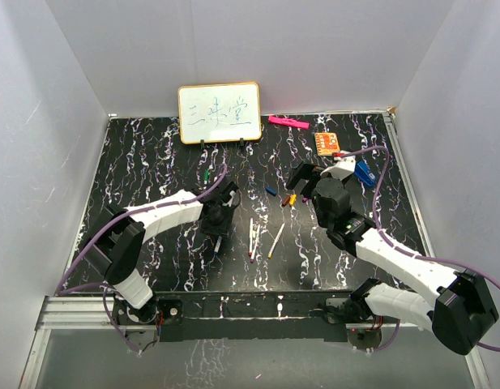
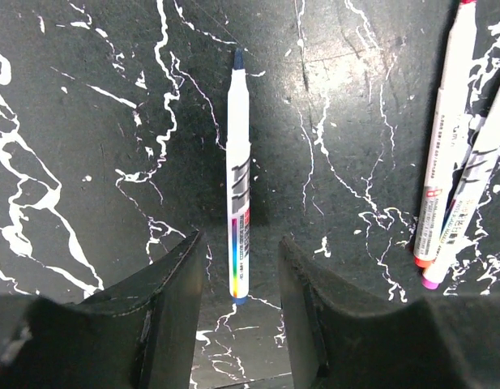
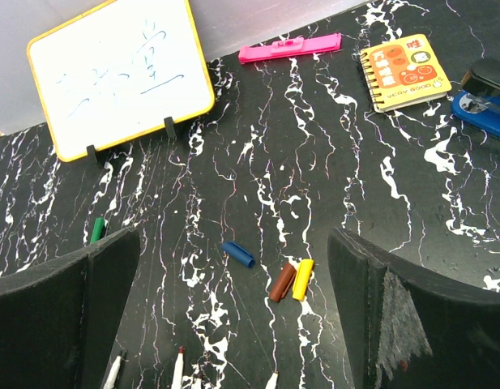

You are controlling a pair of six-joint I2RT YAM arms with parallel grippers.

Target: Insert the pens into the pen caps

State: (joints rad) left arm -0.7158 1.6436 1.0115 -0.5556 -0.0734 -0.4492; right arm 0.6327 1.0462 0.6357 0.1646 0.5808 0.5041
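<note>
Left fingers half-open astride pen, right fingers wide apart

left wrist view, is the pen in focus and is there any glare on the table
Left wrist: the blue-tipped pen is sharp; the jaws below are dark and softer; a faint sheen lies on the table. Top external: even light, no harsh shadows.

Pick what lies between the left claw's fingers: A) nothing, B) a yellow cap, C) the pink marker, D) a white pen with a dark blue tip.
D: the white pen, dark blue tip pointing away, lies with its rear end between the left claw's open fingers, touching neither.
</note>
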